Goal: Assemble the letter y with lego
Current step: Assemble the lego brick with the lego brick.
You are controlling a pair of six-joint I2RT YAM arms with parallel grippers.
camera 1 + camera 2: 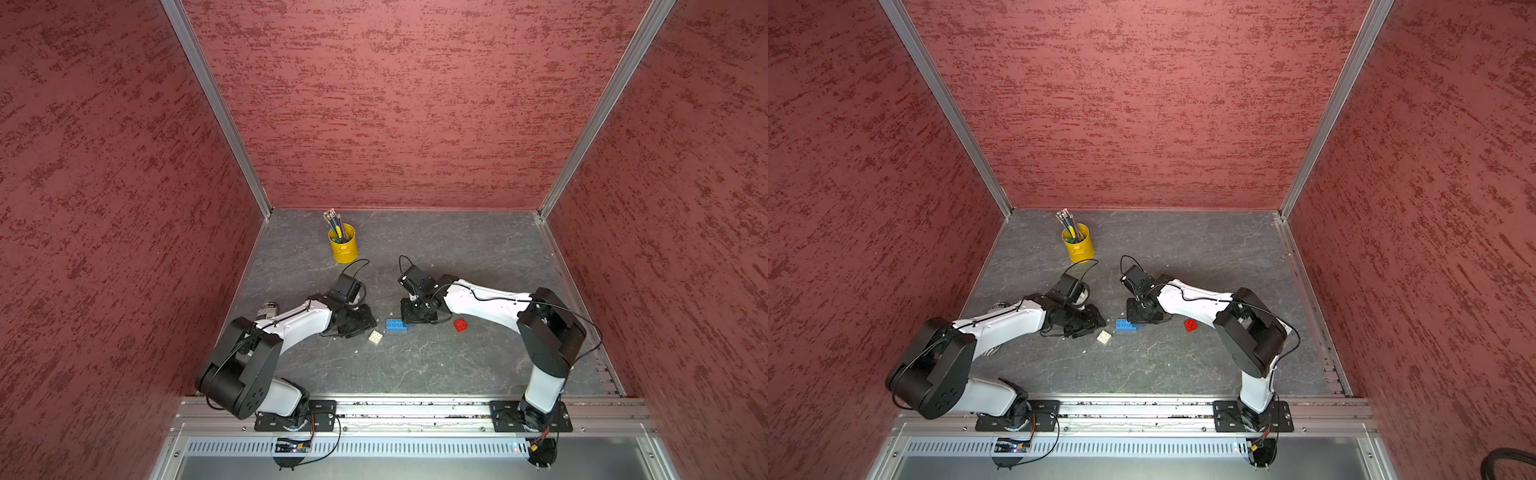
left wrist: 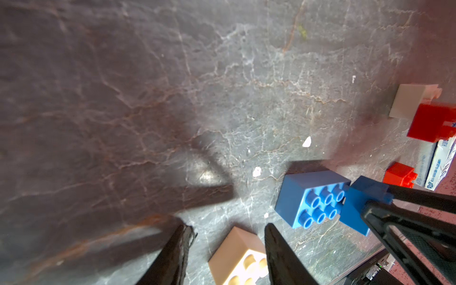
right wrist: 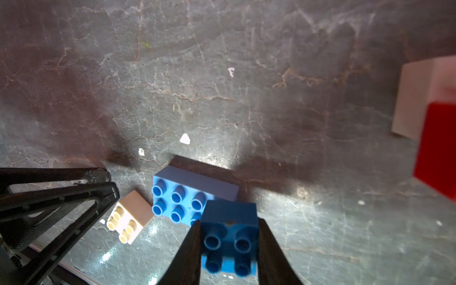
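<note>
A long blue brick (image 1: 396,324) (image 1: 1126,325) (image 2: 303,197) (image 3: 187,192) lies studs-up mid-table. My right gripper (image 1: 415,318) (image 3: 229,222) is shut on a small blue brick (image 3: 229,237) (image 2: 357,207), held at the long brick's right end; I cannot tell if they touch. A white brick (image 1: 375,337) (image 1: 1104,337) (image 2: 237,256) (image 3: 128,217) lies on the table just beside the fingers of my open left gripper (image 1: 368,326) (image 2: 228,227), not between them. A loose red brick (image 1: 460,324) (image 1: 1191,325) (image 2: 398,174) lies to the right. A red brick (image 2: 429,123) (image 3: 436,148) joined to a white one (image 2: 414,103) shows only in the wrist views.
A yellow pencil cup (image 1: 343,245) (image 1: 1078,245) stands at the back left. A small can (image 1: 268,311) lies behind my left arm. A white printed box (image 2: 441,162) sits past the loose red brick. Red walls close in three sides of the table.
</note>
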